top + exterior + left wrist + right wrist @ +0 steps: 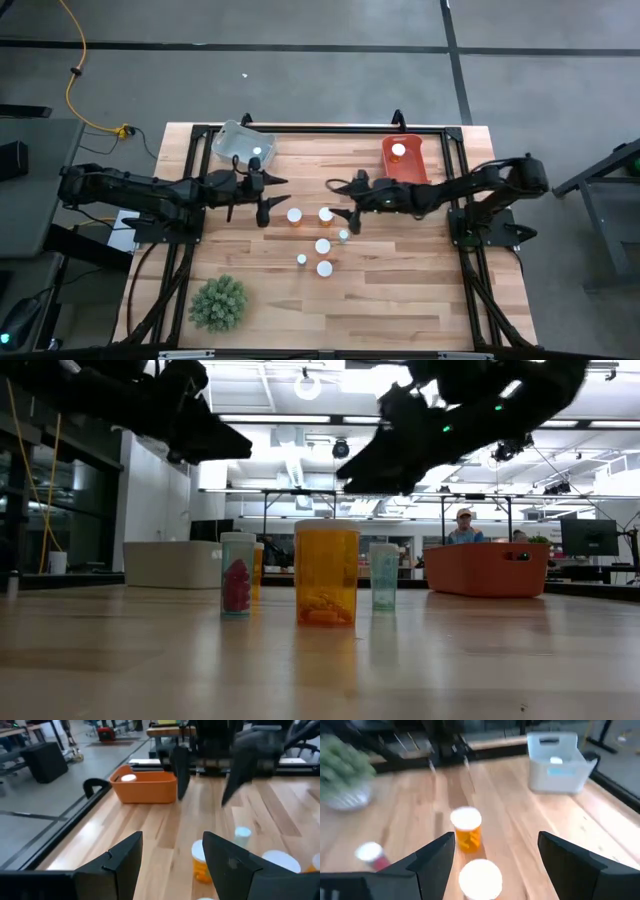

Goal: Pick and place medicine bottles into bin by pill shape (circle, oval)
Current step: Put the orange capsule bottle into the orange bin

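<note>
While both hands hover empty, right hand (pixel 344 206) agape above the bottles (pixel 322 245) clustered mid-counter, left hand (pixel 268 192) parted nearby; we judge descent risks toppling a neighbouring bottle (pixel 295 215); tight spacing.

Evenly and brightly lit from ceiling lamps (pixel 308 385), glaring white toward twelve o'clock in the low view. Soft, faint shadows on the wooden table (pixel 400 290). Motion-blurred in both wrist views, worst toward the far edges; arms silhouetted black against the lamps.

Wooden table (pixel 400 300) (bottles (pixel 322 246), bins (pixel 243 142), plant (pixel 218 302))
</note>
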{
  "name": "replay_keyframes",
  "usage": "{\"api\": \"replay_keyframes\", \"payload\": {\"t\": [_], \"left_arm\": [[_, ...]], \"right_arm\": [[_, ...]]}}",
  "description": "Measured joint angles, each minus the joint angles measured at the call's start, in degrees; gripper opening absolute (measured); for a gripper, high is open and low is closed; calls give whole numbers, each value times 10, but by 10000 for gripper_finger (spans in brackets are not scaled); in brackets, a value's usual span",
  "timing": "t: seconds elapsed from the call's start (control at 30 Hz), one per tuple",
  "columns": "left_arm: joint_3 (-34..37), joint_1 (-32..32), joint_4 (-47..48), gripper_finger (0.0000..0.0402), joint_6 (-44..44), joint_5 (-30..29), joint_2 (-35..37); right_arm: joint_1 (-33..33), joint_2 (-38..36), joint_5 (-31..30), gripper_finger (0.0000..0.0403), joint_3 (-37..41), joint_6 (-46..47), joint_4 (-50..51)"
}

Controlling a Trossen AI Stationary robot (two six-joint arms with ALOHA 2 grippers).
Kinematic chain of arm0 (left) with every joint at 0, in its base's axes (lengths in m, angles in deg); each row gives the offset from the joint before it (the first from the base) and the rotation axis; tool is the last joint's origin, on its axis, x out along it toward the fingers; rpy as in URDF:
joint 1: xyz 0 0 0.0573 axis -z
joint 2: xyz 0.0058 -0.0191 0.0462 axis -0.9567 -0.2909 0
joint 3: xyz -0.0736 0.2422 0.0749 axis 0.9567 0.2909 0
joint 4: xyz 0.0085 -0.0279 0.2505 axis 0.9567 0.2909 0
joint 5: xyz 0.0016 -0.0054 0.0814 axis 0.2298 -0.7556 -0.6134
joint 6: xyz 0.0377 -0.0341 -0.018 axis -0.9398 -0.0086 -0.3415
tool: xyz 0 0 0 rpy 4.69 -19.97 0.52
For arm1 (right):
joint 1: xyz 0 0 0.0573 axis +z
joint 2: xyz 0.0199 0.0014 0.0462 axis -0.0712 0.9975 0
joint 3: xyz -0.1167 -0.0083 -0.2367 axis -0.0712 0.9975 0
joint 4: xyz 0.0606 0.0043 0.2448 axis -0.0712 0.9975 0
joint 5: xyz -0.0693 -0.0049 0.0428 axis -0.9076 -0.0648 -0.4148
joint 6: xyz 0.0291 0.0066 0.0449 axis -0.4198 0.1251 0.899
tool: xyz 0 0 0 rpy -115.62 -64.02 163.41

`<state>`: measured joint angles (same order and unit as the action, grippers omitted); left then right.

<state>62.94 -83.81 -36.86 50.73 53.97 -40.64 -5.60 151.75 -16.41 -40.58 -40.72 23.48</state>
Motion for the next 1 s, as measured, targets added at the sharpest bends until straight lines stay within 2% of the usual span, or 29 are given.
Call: {"api": "replay_keyframes", "payload": {"t": [0.17,0.47,0.63,1.0], "left_arm": [[0,0,11,198,0,-42,2],[0,0,68,198,0,-43,2],[0,0,79,198,15,-38,2],[0,-1,80,198,24,-37,2]], "right_arm": [[0,58,-34,279,-72,-4,82],[0,128,-18,279,-167,32,198],[0,140,18,279,-182,53,204],[0,140,22,279,-182,60,250]]}}
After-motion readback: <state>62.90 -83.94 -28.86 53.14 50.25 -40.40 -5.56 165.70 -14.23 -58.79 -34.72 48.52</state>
